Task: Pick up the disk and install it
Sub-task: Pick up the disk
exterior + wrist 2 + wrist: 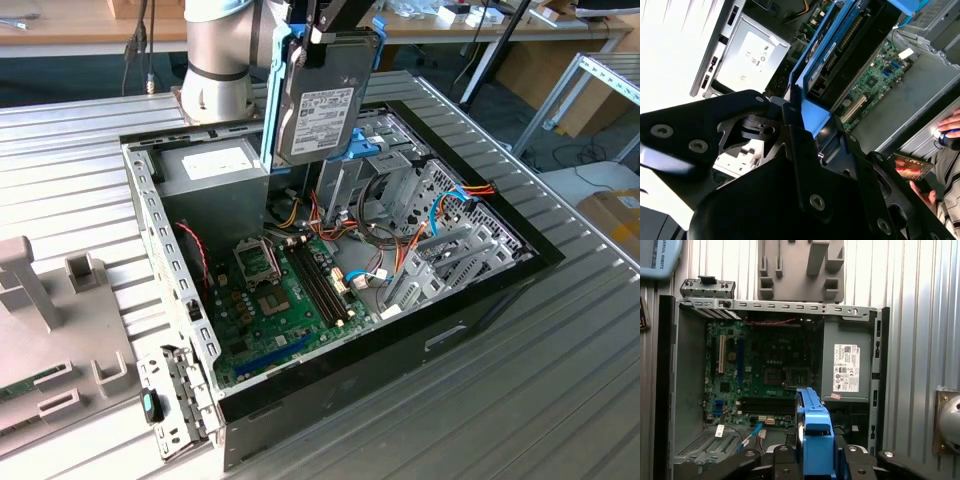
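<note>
The disk [325,100] hangs in the air over the open computer case [160,230], up above the silver cage [400,165] at the far end. My gripper [816,457] is squeezed tight on it, one black finger on each side of its blue frame [815,432].

I hold it by one end, standing tall on its edge. I think that is so the low end is free and can go down into a narrow gap. The case lies flat on its side with the open part up. I think that lets the arm reach in from the top.

The disk is a flat grey metal block with a white label on its face. Its frame is smooth, bright blue plastic. Below it, the green board [280,300] looks bumpy with small parts, and thin red, yellow and blue wires [450,200] curl beside the cage. A big plain grey box [215,165] with a white sticker sits at the far end too. The table [560,380] is ribbed grey metal, with long straight grooves.

In the second wrist view, a person's hand [950,125] rests near the case.
</note>
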`<action>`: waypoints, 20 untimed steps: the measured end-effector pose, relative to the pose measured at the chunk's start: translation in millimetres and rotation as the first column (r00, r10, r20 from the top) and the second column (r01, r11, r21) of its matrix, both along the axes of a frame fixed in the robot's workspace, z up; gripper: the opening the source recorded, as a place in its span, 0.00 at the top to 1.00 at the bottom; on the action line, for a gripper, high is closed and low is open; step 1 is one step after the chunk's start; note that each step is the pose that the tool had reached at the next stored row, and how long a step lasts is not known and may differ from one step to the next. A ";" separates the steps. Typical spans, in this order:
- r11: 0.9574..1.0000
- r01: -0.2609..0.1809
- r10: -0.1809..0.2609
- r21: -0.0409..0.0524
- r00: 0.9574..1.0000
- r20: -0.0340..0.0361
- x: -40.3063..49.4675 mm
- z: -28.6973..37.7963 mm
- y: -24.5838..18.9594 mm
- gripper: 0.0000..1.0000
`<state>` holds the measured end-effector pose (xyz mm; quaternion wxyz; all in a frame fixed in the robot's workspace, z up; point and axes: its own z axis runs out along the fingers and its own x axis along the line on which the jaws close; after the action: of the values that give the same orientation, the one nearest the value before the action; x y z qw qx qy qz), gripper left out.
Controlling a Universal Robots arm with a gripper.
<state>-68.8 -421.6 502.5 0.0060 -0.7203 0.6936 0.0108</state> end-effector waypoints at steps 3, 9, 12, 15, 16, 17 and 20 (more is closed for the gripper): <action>1.000 0.000 0.000 0.000 1.000 0.000 0.1 0.0 -0.4 0.64; 1.000 0.000 0.000 0.000 1.000 0.000 0.8 0.0 -8.6 0.64; 1.000 0.000 0.000 -0.001 1.000 0.000 1.9 0.0 -25.3 0.64; 1.000 0.000 0.000 -0.001 1.000 0.000 2.5 -0.4 -45.2 0.64; 1.000 0.000 0.000 -0.002 1.000 0.000 2.7 -0.4 -50.6 0.64; 1.000 0.000 0.000 -0.002 1.000 0.000 2.7 -0.5 -53.9 0.64; 1.000 0.000 0.000 -0.004 1.000 0.000 2.9 -0.7 -64.6 0.64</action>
<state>-66.0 -486.2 501.8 0.0045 -0.7203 0.6936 0.0095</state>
